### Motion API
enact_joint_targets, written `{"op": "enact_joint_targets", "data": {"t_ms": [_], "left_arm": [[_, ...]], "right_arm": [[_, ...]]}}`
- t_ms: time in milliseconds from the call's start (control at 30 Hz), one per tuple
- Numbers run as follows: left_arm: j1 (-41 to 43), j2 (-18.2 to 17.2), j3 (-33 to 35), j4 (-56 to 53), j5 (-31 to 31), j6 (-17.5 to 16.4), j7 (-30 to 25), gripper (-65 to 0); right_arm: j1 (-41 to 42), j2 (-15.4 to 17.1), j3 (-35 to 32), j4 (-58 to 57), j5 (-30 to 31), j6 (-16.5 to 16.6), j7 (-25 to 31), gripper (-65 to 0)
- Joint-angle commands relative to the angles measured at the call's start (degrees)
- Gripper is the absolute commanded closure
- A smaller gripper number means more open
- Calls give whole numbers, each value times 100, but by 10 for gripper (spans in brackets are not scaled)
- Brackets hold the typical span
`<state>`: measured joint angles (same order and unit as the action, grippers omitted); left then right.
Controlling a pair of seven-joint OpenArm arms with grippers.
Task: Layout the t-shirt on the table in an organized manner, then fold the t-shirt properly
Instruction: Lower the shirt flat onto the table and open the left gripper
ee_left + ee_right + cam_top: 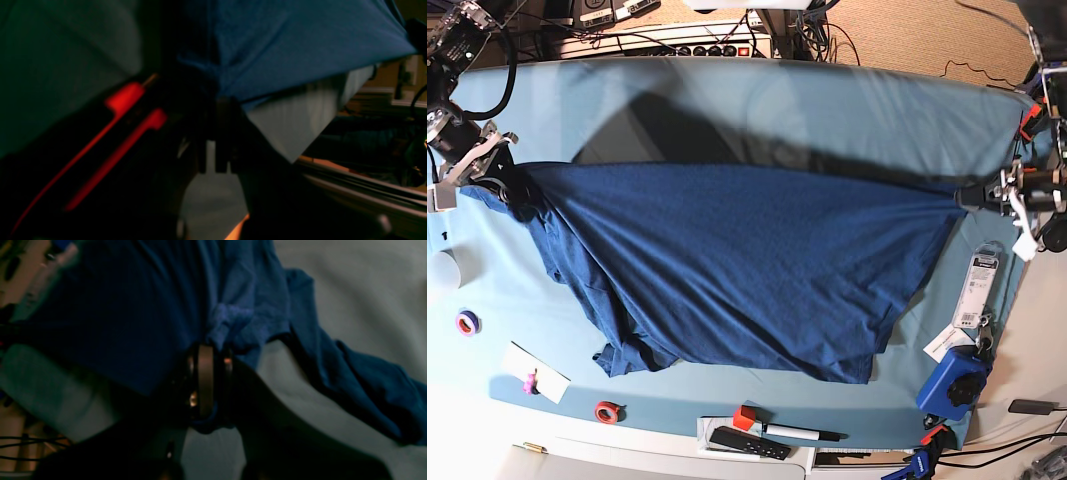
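The dark navy t-shirt (727,260) is stretched wide across the teal table (827,110), its top edge pulled taut between both grippers and lifted, casting a shadow behind it. Its lower part sags onto the cloth, with a bunched sleeve at the front left. My left gripper (969,195) pinches the shirt's corner at the base view's right; in the left wrist view that gripper (217,133) is shut on blue fabric (283,40). My right gripper (489,180) grips the opposite end; up close it (210,353) is shut on a gathered fold of the shirt (116,306).
Along the front edge lie two tape rolls (467,322) (607,411), a white card (537,372), a red block (745,417), a black remote (747,443) and a marker (802,433). A packaged item (975,290) and a blue object (952,385) sit at the right edge.
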<state>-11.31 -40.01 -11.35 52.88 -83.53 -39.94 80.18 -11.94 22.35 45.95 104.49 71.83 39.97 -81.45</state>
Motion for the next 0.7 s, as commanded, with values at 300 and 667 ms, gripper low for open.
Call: {"op": "enact_joint_targets", "data": {"t_ms": [300, 667], "left_arm": [[116, -140, -48, 74, -147, -6, -18, 0], [-138, -293, -107, 76, -147, -6, -18, -331]], "right_arm": [[31, 129, 39, 87, -603, 3, 145, -11], [39, 378, 39, 87, -1814, 3, 201, -250]]}}
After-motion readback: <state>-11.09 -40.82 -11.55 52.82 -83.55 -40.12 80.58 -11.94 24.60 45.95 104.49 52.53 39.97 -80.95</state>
